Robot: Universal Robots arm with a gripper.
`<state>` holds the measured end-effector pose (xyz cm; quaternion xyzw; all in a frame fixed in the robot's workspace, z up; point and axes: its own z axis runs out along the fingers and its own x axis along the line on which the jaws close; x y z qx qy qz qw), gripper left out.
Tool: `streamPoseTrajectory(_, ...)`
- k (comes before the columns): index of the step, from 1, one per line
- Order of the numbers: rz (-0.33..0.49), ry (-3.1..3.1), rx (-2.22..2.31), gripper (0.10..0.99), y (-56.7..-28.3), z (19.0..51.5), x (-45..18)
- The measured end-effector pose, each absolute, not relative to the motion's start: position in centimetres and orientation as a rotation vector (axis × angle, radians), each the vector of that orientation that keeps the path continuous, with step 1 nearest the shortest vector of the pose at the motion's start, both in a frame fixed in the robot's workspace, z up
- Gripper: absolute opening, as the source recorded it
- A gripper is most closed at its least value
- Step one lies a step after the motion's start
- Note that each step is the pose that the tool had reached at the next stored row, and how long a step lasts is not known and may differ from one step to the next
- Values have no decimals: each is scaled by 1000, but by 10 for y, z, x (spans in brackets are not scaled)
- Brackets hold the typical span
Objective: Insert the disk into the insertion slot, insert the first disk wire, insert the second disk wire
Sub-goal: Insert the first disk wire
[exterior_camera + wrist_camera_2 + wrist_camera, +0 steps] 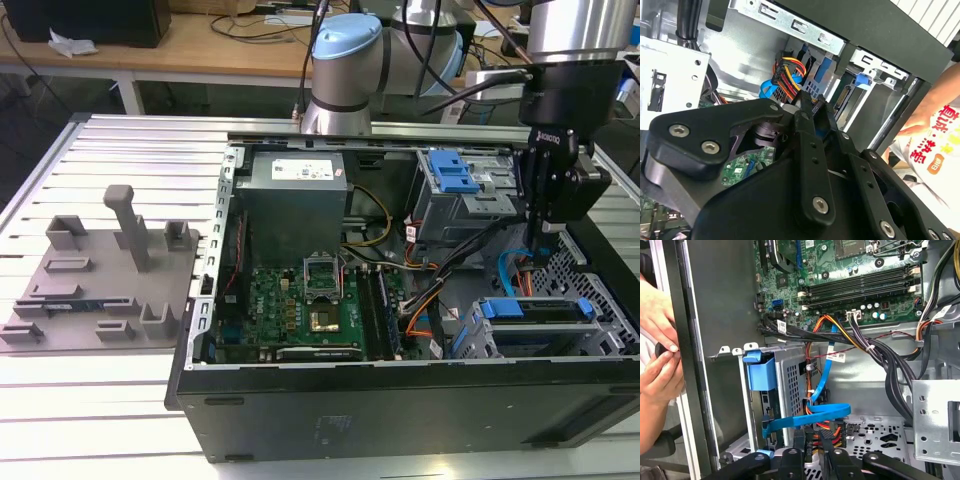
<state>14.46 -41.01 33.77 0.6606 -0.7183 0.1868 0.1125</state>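
Down inside open black metal computer case [400, 420] with black two-finger gripper [545, 245]. Case wall close alongside, little side room. Well clear of boxy grey power supply [295, 190] and green motherboard [310, 300]. Just beside tall grey cage with blue latch [460, 185]. Low perforated grey sheet-metal insertion slot [790, 385] right by fingertips, with silver-grey disk in bright blue carrier [535, 308] seated inside. Nearly closed, pinching black connector of red-yellow-orange wire bundle [787, 70]. Flat blue cable [810, 415] looping just ahead, black cable bundle [880, 355] crowding beyond. Person's hand [657, 320] outside case wall.
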Motion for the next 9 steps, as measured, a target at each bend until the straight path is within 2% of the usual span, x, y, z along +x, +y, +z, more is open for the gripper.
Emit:
streamPoseTrajectory(1,549,-2107,1940,176,-410,338,145)
streamPoseTrajectory(2,549,-2106,1940,165,-410,337,145)
streamPoseTrajectory(9,548,-2106,1941,165,-411,337,145)
